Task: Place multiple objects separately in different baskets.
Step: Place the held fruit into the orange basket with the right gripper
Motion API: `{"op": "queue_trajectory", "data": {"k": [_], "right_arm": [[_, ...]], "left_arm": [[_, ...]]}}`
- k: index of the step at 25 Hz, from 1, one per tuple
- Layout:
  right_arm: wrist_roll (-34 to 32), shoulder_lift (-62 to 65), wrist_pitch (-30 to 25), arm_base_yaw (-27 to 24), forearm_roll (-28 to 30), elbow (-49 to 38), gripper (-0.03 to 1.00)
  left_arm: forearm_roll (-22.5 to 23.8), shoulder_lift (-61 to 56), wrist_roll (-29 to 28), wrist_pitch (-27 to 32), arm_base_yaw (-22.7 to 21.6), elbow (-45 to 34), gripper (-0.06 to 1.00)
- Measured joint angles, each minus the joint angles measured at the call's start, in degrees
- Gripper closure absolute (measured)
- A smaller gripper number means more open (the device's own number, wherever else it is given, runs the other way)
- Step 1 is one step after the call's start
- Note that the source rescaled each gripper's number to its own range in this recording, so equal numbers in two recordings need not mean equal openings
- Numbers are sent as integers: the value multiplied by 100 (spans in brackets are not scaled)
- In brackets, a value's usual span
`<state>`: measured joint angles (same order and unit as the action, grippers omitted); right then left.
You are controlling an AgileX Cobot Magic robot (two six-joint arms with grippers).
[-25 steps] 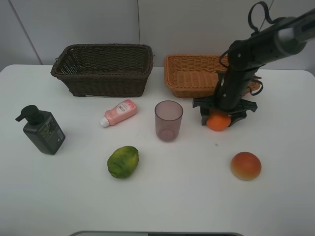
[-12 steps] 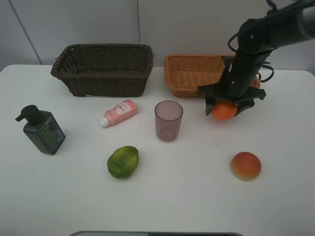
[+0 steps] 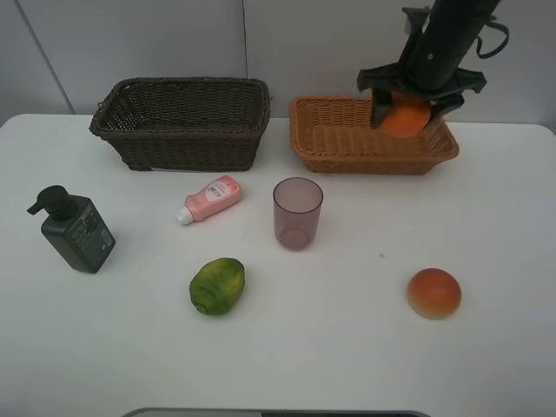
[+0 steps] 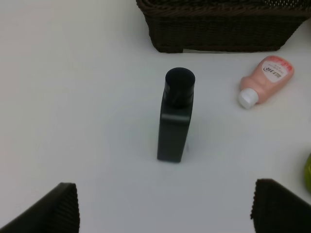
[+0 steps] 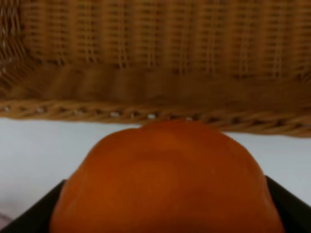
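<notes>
A: Where is the orange [image 3: 403, 121]?

B: In the right claw [image 3: 406, 119], clamped between its two black fingers and held up off the table [image 3: 347, 356]. The right wrist view shows the orange [image 5: 167, 179] filling the gap between the jaws.

A: Is it in a basket?

B: No. In the high view it shows against the right part of the tan basket [image 3: 373, 162]. In the wrist view a strip of white table lies between the orange and the tan basket [image 5: 146, 73], so I cannot tell if it hangs straight above it.

A: And the other claw?

B: The left claw [image 4: 167, 209] is spread wide with nothing between its fingers. It hangs over bare table, with the bottle [image 4: 176, 121] upright ahead of it.

A: The other items?

B: All on the table. The bottle [image 3: 76, 230] stands at the far left. The tube [image 3: 211, 200] lies just in front of the dark basket [image 3: 182, 139]. The cup [image 3: 297, 213] stands upright near the middle, in front of the gap between the baskets. The green fruit [image 3: 217, 285] lies nearer the front, and the red-yellow fruit [image 3: 433, 293] is well apart on the right.
</notes>
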<state>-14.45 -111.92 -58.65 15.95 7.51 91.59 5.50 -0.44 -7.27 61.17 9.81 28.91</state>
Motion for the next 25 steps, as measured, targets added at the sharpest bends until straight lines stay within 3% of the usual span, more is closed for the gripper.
{"op": "queue_trajectory", "data": {"k": [5,10,18,25], "right_arm": [[12,-672,-21,-200,214,860,62],[12,-1307,293,-333,340,1406,62],[12,-2061,1108,-435,334,1520,62],[-74,-2318,1263,-441,334,1520,62]], "left_arm": [[0,0,0,0,0,0,3],[-2,0,0,0,0,0,3],[-2,0,0,0,0,0,3],[-2,0,0,0,0,0,3]]}}
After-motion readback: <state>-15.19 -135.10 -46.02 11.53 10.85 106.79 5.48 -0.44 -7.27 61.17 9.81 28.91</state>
